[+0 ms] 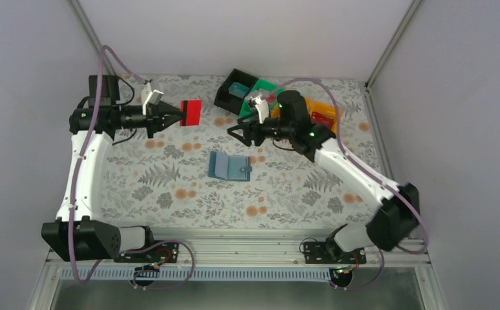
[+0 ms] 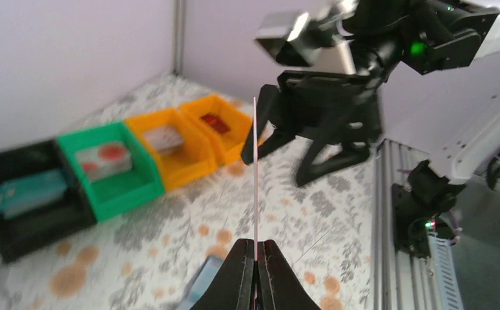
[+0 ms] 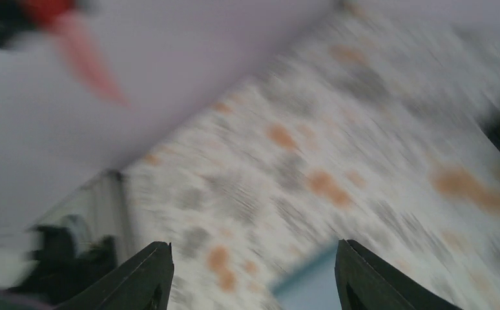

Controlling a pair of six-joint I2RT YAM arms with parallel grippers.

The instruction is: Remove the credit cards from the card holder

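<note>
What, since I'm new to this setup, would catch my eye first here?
The thin red rectangular card pinched in the shut left hand, far left. Mid-table, a small soft blue-teal bifold wallet lies open on the floral cloth, the right hand open just beyond it.

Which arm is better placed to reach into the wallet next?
Right, probably: the right gripper is open and empty near the wallet, while the left gripper is shut on the red card.
</note>
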